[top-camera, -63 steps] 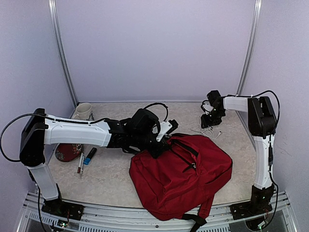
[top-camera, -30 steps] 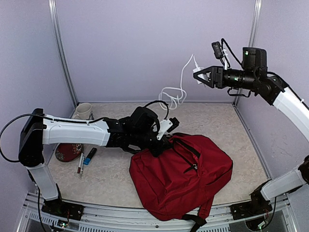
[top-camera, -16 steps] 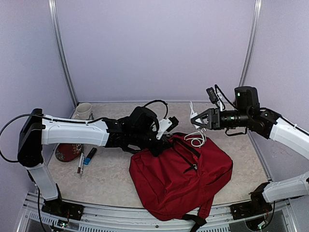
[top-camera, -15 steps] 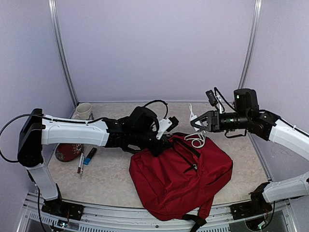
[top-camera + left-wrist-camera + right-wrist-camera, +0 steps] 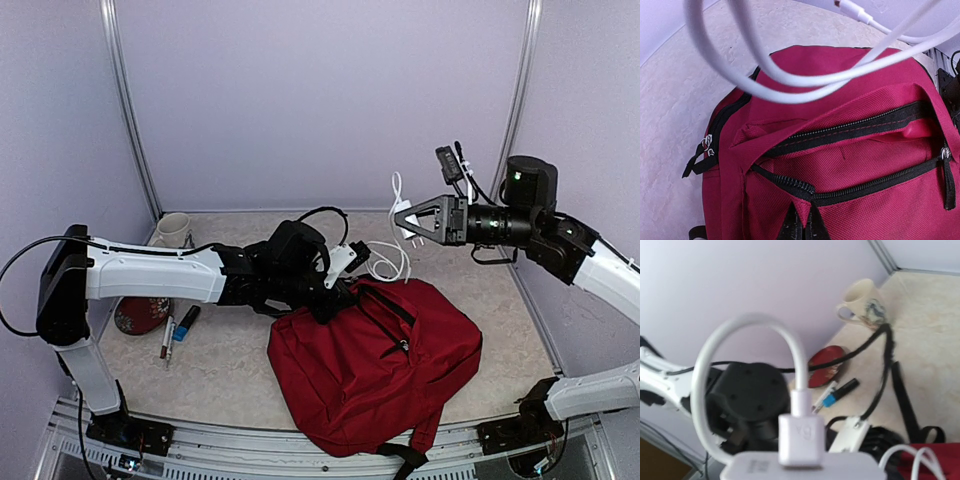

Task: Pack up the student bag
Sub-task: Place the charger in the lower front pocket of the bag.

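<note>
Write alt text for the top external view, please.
The right tool holds a white charger in the air, its cable dangling beside a red bag. The left tool pinches the bag's top edge; a mug stands far left.

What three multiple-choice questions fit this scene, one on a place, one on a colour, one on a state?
1. Where is the mug? A. back-left table corner B. front-right corner C. beside the right arm's base
2. The cable's colour? A. black B. white C. red
3. The charger is: A. on the table B. in the mug C. held by the right end effector
A: it stands at the back, left. B: its loops are white. C: gripped clear of the student bag.
</note>
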